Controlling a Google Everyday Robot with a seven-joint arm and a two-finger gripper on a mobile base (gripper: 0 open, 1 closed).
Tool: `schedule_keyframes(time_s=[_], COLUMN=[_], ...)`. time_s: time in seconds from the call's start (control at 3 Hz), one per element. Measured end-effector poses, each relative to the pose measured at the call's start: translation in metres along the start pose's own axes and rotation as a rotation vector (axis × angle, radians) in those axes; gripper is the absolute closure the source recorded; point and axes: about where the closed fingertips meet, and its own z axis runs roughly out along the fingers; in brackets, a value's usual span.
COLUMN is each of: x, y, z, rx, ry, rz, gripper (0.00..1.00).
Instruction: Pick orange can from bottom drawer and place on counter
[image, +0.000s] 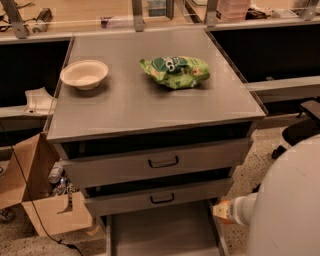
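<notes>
"Down at the lower right, past that big white arm (287, 205) — is that the gripper?"

"Yes. The gripper (227, 211) sits at the end of the arm's short white wrist segment. It is low and just at the right wall of the bottom drawer (160, 230). It is closed, but whether it has hold of anything, I cannot tell."

"And the orange can?"

"The orange can (220, 210) shows right at the gripper's tip, on its left side. It is against the gripper or very nearly so, over the drawer's right edge. It reads only as a small rounded orange shape, so I cannot make out a long axis or which way it points."

"Where does everything else lie from there?"

"The bottom drawer stands open, its flat grey floor spreading to the left of the gripper and below it. Up and to the left of the gripper are the two grey drawers with black handles (115, 167), one stacked above the other. The counter (150, 105) tops them, well above the gripper and to its left.

On the counter, a crinkled green snack bag (175, 71) lies far above the gripper and a little left — its long axis runs left to right. A pale bowl (84, 74) stands upright farther left, well apart from the bag. Far to the gripper's left, on the floor beside the cabinet, sits an open cardboard box (45, 210)."
</notes>
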Motion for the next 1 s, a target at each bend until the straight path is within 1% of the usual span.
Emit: schedule_keyframes(time_s=[0.33, 0.67, 1.0], x=[-0.011, -0.027, -0.040], y=[-0.014, -0.039, -0.057], z=[0.002, -0.006, -0.011], rx=[-0.004, 0.017, 0.037], ry=[-0.014, -0.045, -0.067], rz=[0.029, 0.062, 0.090], gripper=[1.00, 1.00, 1.00])
